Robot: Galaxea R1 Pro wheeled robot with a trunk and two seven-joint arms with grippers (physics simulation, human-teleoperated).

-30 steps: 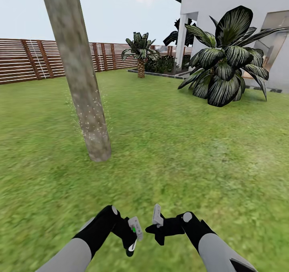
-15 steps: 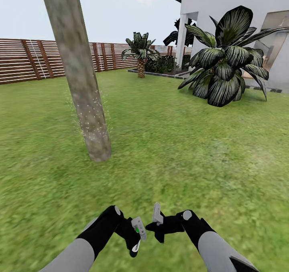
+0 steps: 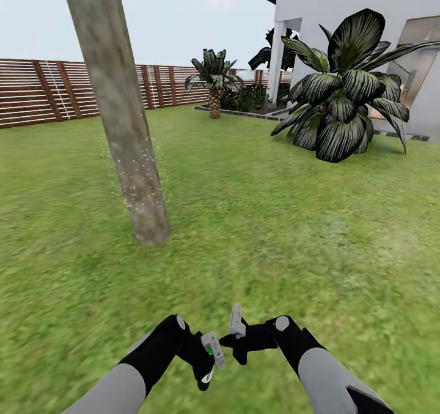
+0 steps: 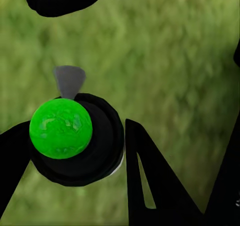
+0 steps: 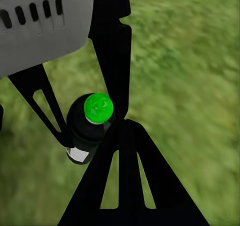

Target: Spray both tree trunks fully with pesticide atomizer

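Tree trunk (image 3: 125, 126): rough mottled bark, matt, pale grey-beige w/ fine pale specks low down. Lawn (image 3: 275, 218): soft matt grass, blotchy green. Fence (image 3: 36, 93): red-brown wood slats, matt. Broad-leaved plant (image 3: 342, 90): dark leaves w/ glossy pale streaks. House wall (image 3: 342, 1): smooth, white. Pesticide atomizer (image 4: 75, 138): smooth dark plastic-looking body, glossy bright green cap. Left pincer (image 3: 206, 359) & right pincer (image 3: 239, 340): matt black, smooth, grey plates.
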